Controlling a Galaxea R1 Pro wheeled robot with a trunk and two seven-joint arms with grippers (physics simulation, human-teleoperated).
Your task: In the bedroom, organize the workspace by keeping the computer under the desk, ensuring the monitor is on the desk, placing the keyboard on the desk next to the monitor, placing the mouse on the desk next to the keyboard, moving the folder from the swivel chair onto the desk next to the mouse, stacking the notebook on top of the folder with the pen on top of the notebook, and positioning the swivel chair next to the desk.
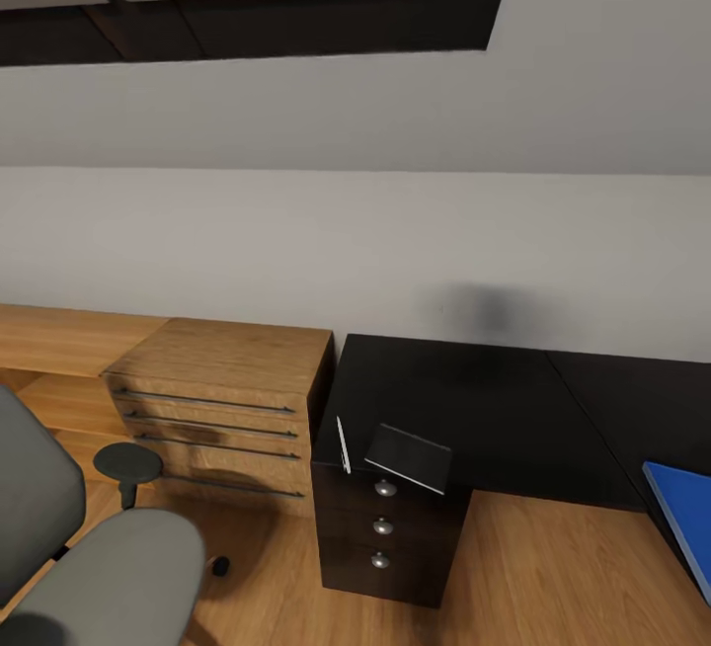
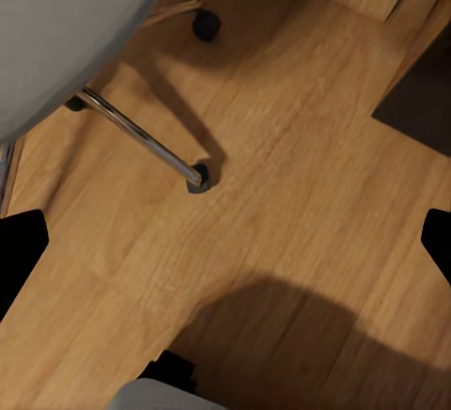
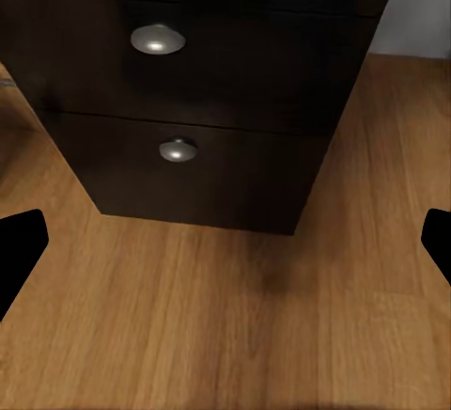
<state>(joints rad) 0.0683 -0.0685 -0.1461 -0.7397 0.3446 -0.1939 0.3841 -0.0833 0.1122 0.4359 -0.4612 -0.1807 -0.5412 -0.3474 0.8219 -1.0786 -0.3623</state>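
**Notebook and pen waited at the counter corner**

The notebook (image 1: 409, 458) lay on the black counter (image 1: 474, 399), above the drawer unit (image 1: 385, 537), with its front edge a little over the counter edge. The pen (image 1: 343, 444) lay just beside it, apart from it. The blue folder (image 1: 683, 518) was already on the counter, well apart from both. The swivel chair (image 1: 89, 547) stood near the wooden cabinet (image 1: 222, 399), its seat bare.

The left tool (image 2: 225, 241) hung over the floor (image 2: 282, 194) near the chair base, and the right tool (image 3: 225, 241) looked at the drawer knobs (image 3: 158, 39). Both tools were spread wide and held nothing.

I judge the notebook thin, light and fairly stiff; its overhanging edge seems the best place to pinch it. The pen is probably light and may roll, so a hold across its middle would be safer.
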